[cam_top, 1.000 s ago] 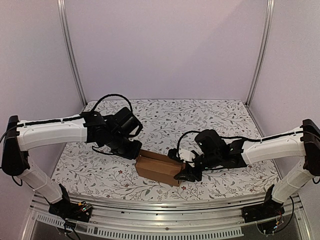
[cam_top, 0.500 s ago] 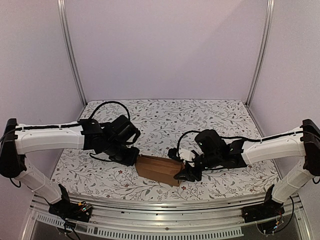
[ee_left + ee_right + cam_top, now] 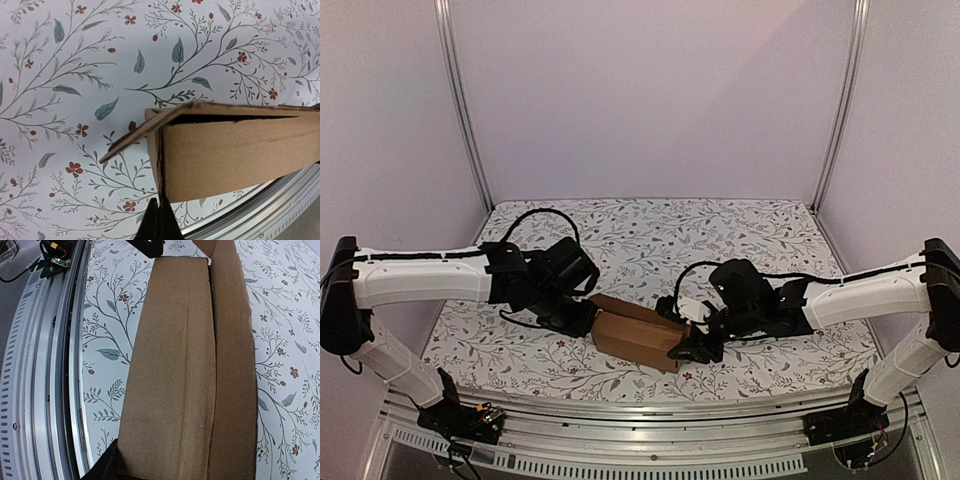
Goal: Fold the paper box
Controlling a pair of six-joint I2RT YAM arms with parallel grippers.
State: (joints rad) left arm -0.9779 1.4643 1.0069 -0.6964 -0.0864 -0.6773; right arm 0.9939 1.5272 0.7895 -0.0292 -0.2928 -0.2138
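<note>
Floral-patterned tabletop [image 3: 740, 235], lilac walls [image 3: 650, 95]; paper box [image 3: 638, 338] between closed left gripper [image 3: 582, 318] and right gripper [image 3: 688, 345] gripping its end.

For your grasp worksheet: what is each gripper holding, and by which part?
The right gripper grips the paper box by its right end. The left gripper is shut, its tip at the box's left end corner, holding nothing.

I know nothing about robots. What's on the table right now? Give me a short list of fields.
Object: paper box, brown cardboard, lid flap raised at its left end
Surface: table with floral cloth
Left gripper: shut, fingertips at the box's left end
Right gripper: clamped on the box's right end
Progress: box formed, lid not fully down
</note>
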